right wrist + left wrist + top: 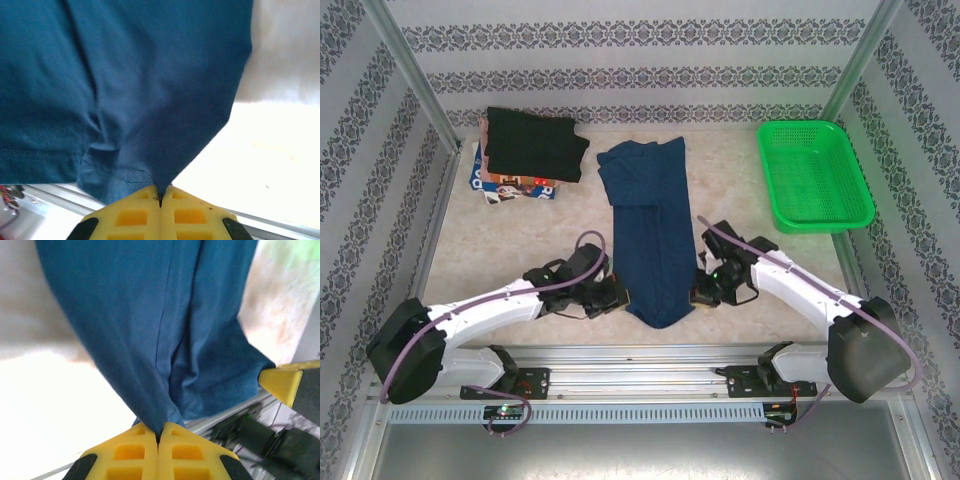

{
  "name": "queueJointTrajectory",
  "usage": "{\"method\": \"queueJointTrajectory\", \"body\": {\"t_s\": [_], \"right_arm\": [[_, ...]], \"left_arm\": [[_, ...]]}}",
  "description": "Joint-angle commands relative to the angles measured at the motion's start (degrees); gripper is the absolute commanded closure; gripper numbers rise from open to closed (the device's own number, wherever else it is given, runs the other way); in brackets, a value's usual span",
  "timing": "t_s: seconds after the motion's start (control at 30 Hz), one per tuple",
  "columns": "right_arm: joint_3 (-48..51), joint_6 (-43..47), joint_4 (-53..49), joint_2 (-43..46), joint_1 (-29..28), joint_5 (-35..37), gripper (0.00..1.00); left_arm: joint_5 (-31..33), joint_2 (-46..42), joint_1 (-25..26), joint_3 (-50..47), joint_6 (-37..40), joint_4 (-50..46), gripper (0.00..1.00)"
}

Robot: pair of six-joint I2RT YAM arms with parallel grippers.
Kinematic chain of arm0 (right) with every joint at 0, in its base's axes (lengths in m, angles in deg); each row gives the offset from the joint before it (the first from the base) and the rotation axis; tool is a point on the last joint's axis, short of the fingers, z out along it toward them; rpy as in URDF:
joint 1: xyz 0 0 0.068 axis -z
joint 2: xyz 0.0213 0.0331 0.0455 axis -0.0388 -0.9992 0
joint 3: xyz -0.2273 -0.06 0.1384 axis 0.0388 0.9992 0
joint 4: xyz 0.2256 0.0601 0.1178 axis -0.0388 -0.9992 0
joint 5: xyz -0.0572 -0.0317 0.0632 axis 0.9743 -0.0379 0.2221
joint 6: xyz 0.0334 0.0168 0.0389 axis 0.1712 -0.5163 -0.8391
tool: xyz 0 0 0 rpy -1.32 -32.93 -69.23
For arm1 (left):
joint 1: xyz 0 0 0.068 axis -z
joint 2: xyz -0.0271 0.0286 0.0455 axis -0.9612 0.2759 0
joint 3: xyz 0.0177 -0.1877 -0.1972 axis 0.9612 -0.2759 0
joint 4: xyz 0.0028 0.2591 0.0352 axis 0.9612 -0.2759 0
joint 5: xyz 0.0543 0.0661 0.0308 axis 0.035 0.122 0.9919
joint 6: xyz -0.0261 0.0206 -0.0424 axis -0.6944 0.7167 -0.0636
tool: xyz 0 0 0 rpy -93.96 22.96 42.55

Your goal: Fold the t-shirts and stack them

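Down the middle of the table (520, 255), lengthwise: the navy t-shirt (645, 225), folded in to a long narrow strip, collar end far, hem end near, stopping just short of the front rail (650, 352). Pinched at the near-left corner by the left gripper (620, 297), pinched at the near-right corner by the right gripper (698, 292). Clamped tight in both wrist views: yellow fingertips (132, 452) pressed together, blue cloth squeezed into the seam between them and spreading away in a peak. Raised a little at that near edge, judging by the drape; flat on the table further up.

Soft, light stuff by the look of it. Limp, no stiffness at all; sags and creases between the two grips, hangs in folds rather than holding a line. Not fragile, not slippery, but apt to slide out of its layers if caught through the top one only. Best taken at the two outer corners of the hem, through every layer, spread wide enough to keep the edge taut. Probably calls next for carrying the near end up and over toward the collar, both arms level and in step, or else risks a skewed fold.

Far left, well apart: the black t-shirt (533, 143), folded, lying on top of the printed t-shirt (510, 188). Far right: the green basket (812, 175), apart from all of it.
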State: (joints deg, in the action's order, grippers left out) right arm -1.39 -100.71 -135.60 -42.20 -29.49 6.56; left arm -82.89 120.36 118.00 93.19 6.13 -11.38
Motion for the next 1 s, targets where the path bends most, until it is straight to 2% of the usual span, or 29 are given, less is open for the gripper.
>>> {"method": "queueJointTrajectory", "body": {"t_s": [0.0,0.2,0.53,0.97], "right_arm": [[-5.8,3.6,-3.2,-2.8,2.6,-0.2,1.0],[-17.4,7.4,-3.3,-12.6,6.2,-1.4,1.0],[-37.3,12.5,-6.4,-28.9,11.6,-0.5,1.0],[-48.4,14.4,-6.3,-39.1,15.4,1.1,1.0]], "left_arm": [[-0.6,0.0,-4.8,3.4,3.7,-3.1,1.0],[-5.3,6.0,-12.4,12.3,8.5,-2.6,1.0],[-8.0,15.5,-22.1,24.3,15.2,-4.6,1.0],[-9.1,25.1,-25.1,31.1,18.7,-4.5,1.0]]}}
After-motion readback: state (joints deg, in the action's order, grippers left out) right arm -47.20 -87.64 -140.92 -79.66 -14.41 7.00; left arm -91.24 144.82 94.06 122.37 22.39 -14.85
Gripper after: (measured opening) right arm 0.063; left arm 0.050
